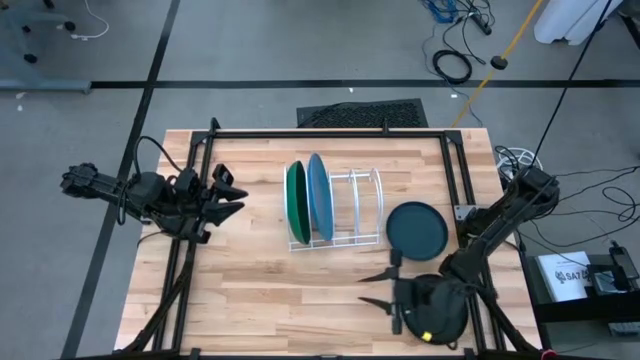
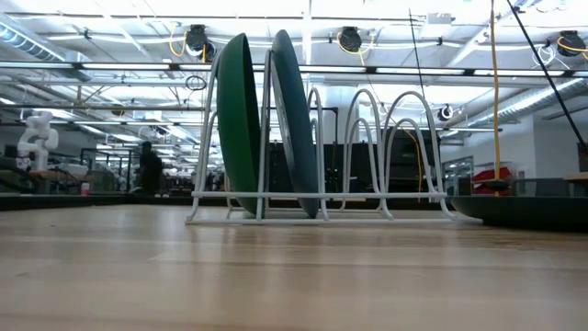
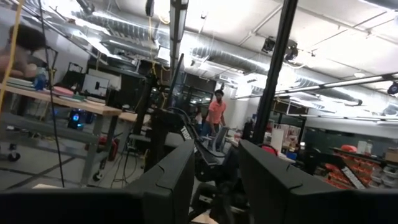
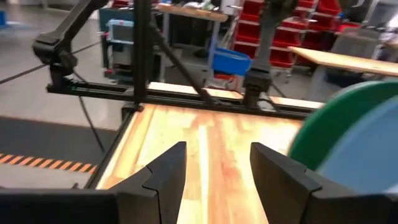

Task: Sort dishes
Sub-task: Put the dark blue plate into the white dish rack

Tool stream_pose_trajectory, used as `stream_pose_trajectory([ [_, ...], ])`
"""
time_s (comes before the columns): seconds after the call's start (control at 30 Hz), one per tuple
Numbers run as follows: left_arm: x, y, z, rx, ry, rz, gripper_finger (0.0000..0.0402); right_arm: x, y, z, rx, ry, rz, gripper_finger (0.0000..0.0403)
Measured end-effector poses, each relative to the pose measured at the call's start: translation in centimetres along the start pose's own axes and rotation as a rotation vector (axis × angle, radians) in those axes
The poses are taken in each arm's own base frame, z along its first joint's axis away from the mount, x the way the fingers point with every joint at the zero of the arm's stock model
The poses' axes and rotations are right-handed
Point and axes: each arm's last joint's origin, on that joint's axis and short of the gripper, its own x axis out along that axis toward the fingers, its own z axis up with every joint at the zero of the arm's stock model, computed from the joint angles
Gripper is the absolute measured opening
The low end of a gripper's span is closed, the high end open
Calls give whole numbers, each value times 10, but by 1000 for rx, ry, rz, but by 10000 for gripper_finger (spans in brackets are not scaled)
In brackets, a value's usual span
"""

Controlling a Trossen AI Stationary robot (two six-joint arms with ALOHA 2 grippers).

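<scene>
— Where are the dishes?
— The green plate (image 1: pixel 295 203) and light blue plate (image 1: pixel 319 196) stand upright in my rack (image 1: pixel 352 210) mid-table; the dark teal plate (image 1: pixel 417 230) lies flat near the right edge.
— Grippers?
— The left gripper (image 1: pixel 232 197) and right gripper (image 1: pixel 374 287) are both spread and empty.

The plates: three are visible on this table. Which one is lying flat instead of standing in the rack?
The dark teal plate lies flat on the table, right of the white wire rack. The green plate and light blue plate stand upright in neighbouring rack slots.
</scene>
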Motion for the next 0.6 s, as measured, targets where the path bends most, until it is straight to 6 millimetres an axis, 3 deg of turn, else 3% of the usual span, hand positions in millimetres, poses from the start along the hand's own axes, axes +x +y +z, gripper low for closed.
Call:
stream_pose_trajectory([
  [0.23, 0, 0, 0, 0, -3, 11, 135, 26, -4, 24, -155, 29, -31, 169],
  [0.47, 0, 0, 0, -5, -3, 13, 135, 14, -17, 53, -263, -35, -91, 169],
  [0.6, 0, 0, 0, -5, -3, 13, 135, 3, -33, 51, -275, -2, -100, 169],
])
